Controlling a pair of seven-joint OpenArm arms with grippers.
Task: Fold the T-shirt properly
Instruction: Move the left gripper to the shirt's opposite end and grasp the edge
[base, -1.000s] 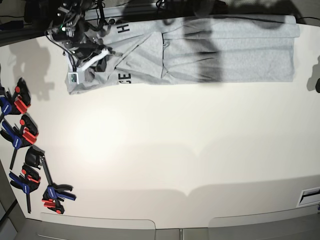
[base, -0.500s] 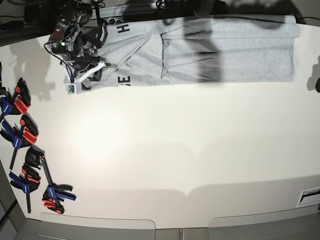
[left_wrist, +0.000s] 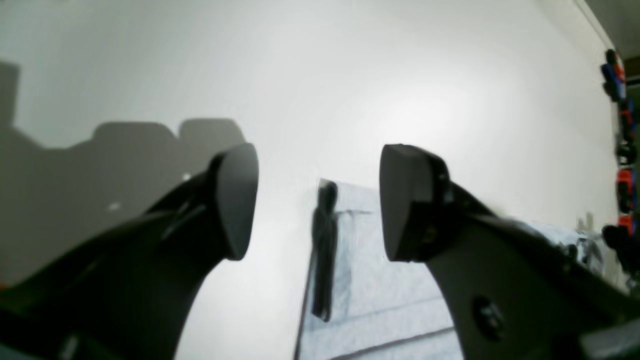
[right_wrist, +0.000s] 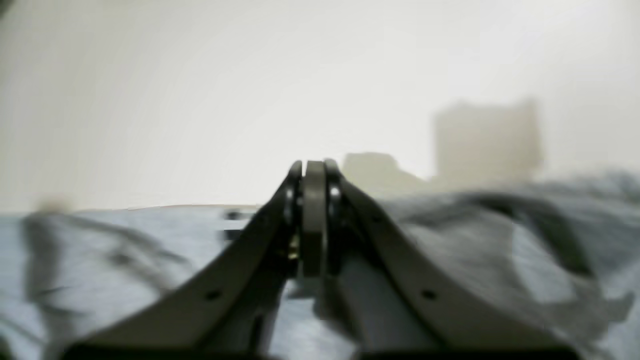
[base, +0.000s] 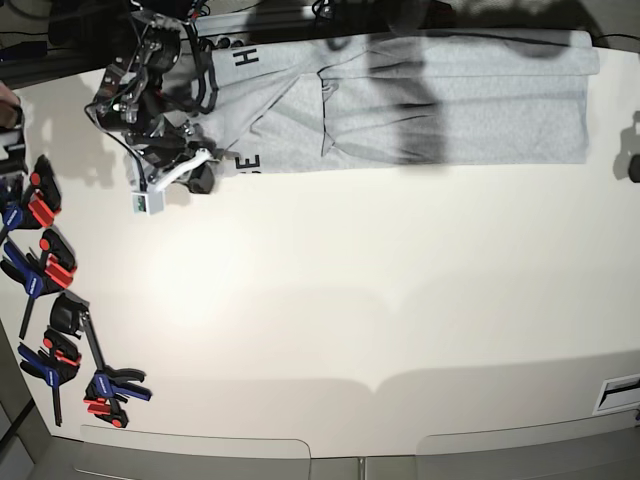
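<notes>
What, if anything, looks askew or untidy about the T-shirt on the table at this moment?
The T-shirt lies as a long band along the table's far edge. Its end by the right gripper is rumpled, with an uneven flap showing black lettering. The other end lies flat and straight.

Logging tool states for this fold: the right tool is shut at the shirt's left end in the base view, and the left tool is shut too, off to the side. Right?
Not quite. The left tool is open: the left wrist view shows its two pads spread wide apart with nothing between them. The right tool is shut, over the T-shirt, as the right wrist view shows.
</notes>
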